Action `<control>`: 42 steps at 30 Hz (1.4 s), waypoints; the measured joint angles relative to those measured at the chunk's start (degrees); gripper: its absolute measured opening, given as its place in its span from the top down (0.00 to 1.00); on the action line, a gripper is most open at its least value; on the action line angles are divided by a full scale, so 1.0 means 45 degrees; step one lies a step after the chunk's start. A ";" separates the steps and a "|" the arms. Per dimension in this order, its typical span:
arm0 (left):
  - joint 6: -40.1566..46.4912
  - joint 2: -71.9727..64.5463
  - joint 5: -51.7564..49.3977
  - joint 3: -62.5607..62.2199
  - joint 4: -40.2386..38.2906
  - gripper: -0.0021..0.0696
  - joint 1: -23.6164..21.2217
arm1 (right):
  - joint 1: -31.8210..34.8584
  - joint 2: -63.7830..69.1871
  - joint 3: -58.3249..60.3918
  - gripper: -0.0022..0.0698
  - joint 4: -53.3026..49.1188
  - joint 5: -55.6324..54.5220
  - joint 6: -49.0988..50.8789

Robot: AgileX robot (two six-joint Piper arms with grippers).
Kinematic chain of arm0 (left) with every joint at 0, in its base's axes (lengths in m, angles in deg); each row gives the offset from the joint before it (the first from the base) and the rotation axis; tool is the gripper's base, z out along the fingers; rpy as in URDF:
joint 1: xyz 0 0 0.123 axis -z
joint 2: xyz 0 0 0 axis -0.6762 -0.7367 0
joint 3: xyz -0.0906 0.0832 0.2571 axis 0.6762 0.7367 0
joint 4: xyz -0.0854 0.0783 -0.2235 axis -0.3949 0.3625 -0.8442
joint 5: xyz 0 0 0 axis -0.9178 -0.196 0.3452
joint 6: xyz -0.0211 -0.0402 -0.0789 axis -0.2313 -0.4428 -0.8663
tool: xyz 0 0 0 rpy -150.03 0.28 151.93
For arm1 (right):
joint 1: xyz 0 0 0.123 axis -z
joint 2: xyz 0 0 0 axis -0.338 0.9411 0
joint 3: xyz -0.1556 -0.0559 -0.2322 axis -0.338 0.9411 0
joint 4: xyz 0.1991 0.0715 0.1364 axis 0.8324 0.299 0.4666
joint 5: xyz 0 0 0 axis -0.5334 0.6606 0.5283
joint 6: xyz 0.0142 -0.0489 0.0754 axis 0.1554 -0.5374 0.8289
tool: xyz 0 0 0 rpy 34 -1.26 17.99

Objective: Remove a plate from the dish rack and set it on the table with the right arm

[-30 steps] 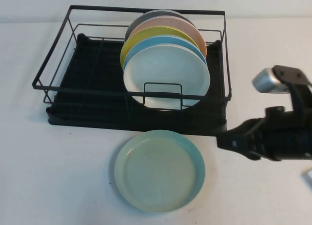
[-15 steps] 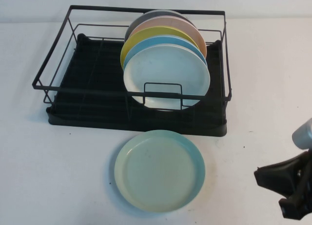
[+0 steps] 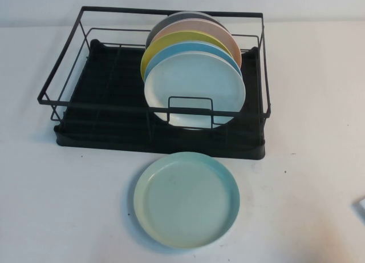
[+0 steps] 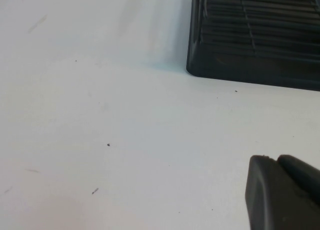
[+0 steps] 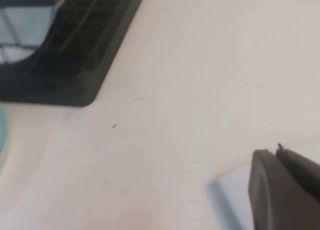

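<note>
Since the earlier frame, my right gripper (image 5: pixel 285 190) has left the high view; both jaws are shut and empty. Left gripper (image 4: pixel 282 192) hovers over the table (image 3: pixel 68 206). Well clear of both, the plate (image 3: pixel 186 198) lies flat before the dish rack (image 3: pixel 108 103).

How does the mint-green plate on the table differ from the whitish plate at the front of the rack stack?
The mint-green plate lies flat on the table, alone; the whitish plate stands on edge in the dish rack, leaning against other plates. One is greenish, the other paler. Both are round, similar size. Neither tool touches them.
</note>
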 joint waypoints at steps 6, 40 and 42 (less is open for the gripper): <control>0.0000 0.0000 0.0000 0.0000 0.0000 0.98 0.0000 | 0.1352 -0.5135 0.1688 1.00 -0.0043 -0.0238 0.0000; 0.0000 0.0000 0.0000 0.0000 0.0000 0.98 0.0000 | 0.1428 -0.6168 0.1791 1.00 -0.6112 0.2596 0.5284; 0.0000 0.0000 0.0000 0.0000 0.0000 0.98 0.0000 | 0.1428 -0.6166 0.1791 1.00 -0.6112 0.2596 0.5305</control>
